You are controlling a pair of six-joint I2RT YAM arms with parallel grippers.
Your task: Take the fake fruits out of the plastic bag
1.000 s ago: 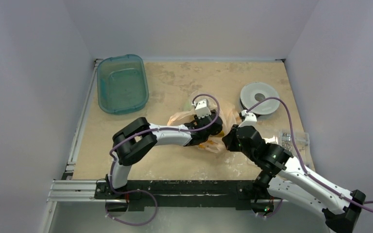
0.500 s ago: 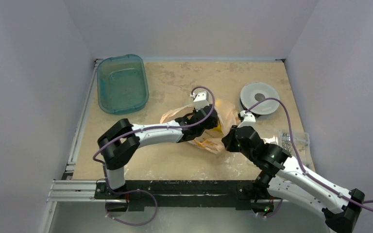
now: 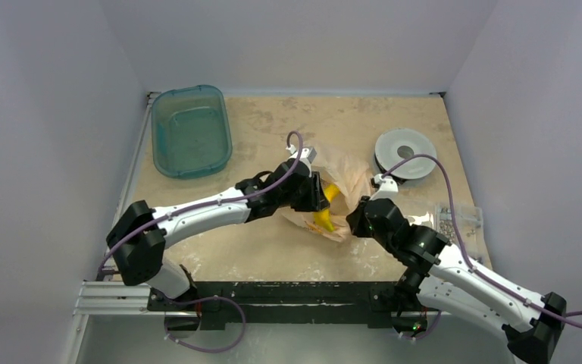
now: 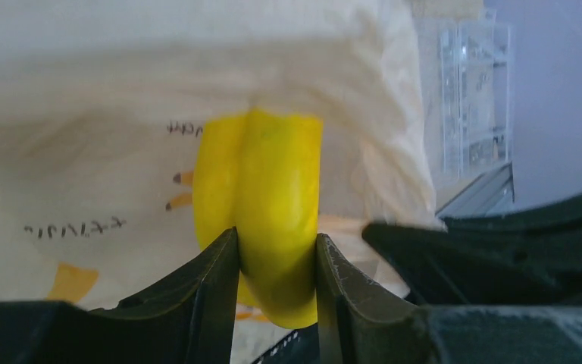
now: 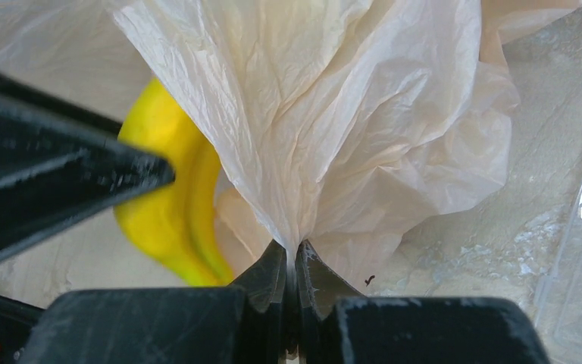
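Left wrist view: the left gripper is clenched on the banana, one finger on each side, with the bag spread behind it. In the right wrist view, the right gripper is pinched tight on a gathered fold of the bag, and the banana shows bare at its 9 o'clock. In the top view the bag lies mid-table, with the banana at the bag's 7 o'clock, a teal tub at 10 o'clock and a clear packet at 4 o'clock.
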